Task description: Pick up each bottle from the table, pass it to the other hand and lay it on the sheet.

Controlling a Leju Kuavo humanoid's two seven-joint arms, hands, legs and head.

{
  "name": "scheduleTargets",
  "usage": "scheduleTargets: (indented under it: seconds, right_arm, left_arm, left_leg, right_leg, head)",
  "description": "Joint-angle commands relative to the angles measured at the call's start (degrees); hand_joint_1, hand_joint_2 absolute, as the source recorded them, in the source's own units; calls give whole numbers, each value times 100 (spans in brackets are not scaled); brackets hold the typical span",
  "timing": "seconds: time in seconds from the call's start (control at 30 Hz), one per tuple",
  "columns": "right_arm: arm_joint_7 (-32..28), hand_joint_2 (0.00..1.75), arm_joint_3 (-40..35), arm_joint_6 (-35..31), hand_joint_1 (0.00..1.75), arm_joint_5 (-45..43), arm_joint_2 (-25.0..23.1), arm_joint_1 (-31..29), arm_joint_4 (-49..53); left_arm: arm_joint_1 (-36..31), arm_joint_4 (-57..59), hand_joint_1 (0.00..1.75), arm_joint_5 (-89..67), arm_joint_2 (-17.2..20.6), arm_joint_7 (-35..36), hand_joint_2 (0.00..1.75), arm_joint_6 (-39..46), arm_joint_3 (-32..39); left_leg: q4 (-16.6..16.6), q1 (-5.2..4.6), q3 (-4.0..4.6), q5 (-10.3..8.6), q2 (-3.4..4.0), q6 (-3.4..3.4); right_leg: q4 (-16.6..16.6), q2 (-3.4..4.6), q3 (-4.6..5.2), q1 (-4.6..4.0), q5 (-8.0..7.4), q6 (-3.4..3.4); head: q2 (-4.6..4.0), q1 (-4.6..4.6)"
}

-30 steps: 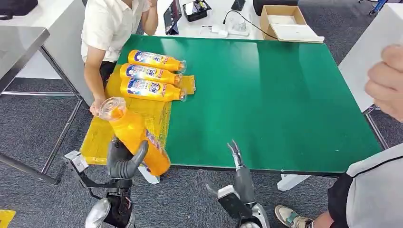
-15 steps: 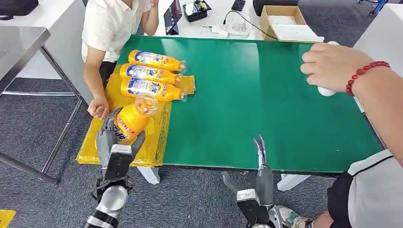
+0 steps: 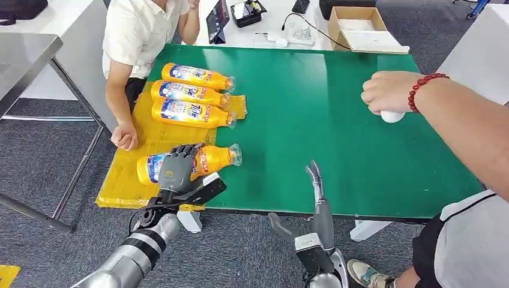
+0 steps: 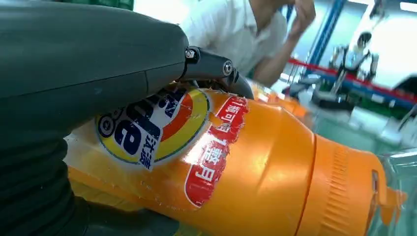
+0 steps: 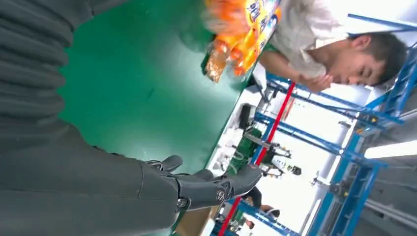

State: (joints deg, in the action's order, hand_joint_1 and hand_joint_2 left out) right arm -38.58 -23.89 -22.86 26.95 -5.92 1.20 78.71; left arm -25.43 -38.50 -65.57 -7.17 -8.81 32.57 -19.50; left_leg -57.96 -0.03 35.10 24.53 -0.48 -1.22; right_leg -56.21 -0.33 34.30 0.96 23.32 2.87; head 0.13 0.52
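An orange bottle (image 3: 213, 159) is held on its side just above the yellow sheet (image 3: 120, 186), its clear cap toward the table's middle. My left hand (image 3: 177, 167) grips it from above, fingers wrapped over its label. Up close in the left wrist view, the same bottle (image 4: 255, 172) sits under my dark fingers (image 4: 216, 69). Three more orange bottles (image 3: 191, 94) lie side by side at the far end of the sheet. My right hand (image 3: 316, 187) stands at the table's front edge, open and straight with nothing in it; the right wrist view shows it (image 5: 206, 187) over the green table top (image 5: 137, 78).
A seated person rests a hand (image 3: 125, 137) at the sheet's left edge. From the right, another person's arm with a red bead bracelet holds a white object (image 3: 391, 115) on the green table (image 3: 312, 120). A cardboard box (image 3: 355, 27) stands at the back.
My left hand has swung the bottle down from upright and is lowering it level toward the sheet. The arm at the right has reached further in over the table. My right hand has shifted slightly.
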Motion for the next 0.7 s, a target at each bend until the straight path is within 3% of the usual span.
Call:
scheduleTargets:
  seconds: [0.03, 0.33, 0.37, 0.4, 0.43, 0.47, 0.5, 0.57, 0.7]
  right_arm:
    - [-14, 0, -124, 19, 0, 4, 4, -267, -491]
    - [-73, 0, -193, 60, 0, -135, -119, -264, -571]
    - [-77, 0, -193, 60, 0, -164, -140, -258, -638]
    - [-104, 0, -141, 31, 0, -264, -190, -237, -727]
    - [-109, 0, -136, 35, 0, -279, -195, -239, -772]
    - [-134, 0, -118, -4, 0, -303, -208, -248, -863]
    - [-142, 0, -103, -12, 0, -331, -220, -262, -923]
    - [-142, 0, -145, -56, 0, -354, -185, -322, -993]
    - [-142, 0, -259, -113, 0, -458, -132, -462, -1144]
  left_arm:
    - [-624, 1319, 175, -42, 186, 32, 175, -49, -357]
    - [-866, 1898, 175, -522, 128, 779, 175, -1147, -551]
    - [-839, 1912, 155, -475, 126, 729, 175, -1186, -508]
    - [-822, 1943, 150, -456, 112, 715, 175, -1281, -482]
    - [-814, 1961, 126, -438, 101, 695, 175, -1359, -471]
    - [-812, 1980, 37, -318, 68, 621, 175, -1672, -381]
    - [-820, 1979, 14, -171, 43, 556, 175, -1957, -273]
    - [-841, 1933, 0, 98, 7, 250, 175, -2433, -136]
    - [-912, 1883, 0, 558, -56, -186, 175, -3050, 20]
  left_leg:
    - [4, 7, -24, 8, 6, 8]
    - [4, 9, -32, 13, 17, 12]
    - [5, 6, -29, 9, 14, 10]
    - [4, 6, -26, 6, 10, 8]
    - [8, 7, -38, 10, 18, 10]
    - [9, 3, -39, 7, 16, 8]
    - [9, 2, -40, 6, 12, 6]
    - [10, 5, -54, 7, 14, 9]
    - [15, 4, -77, 6, 18, 8]
  right_leg:
    - [5, 5, -24, -8, 6, -12]
    - [7, 16, -31, -10, 6, -17]
    - [7, 13, -28, -7, 4, -15]
    - [7, 11, -26, -6, 2, -11]
    - [10, 18, -36, -8, 3, -15]
    - [9, 16, -36, -4, 1, -11]
    - [8, 13, -37, -2, 1, -8]
    - [10, 14, -50, -6, 1, -12]
    - [15, 22, -73, -4, -1, -15]
  head:
    - [0, 0]
    - [0, 0]
    - [0, -2]
    - [0, 0]
    - [0, 0]
    - [0, -2]
    - [0, 0]
    - [0, 0]
    - [0, 0]
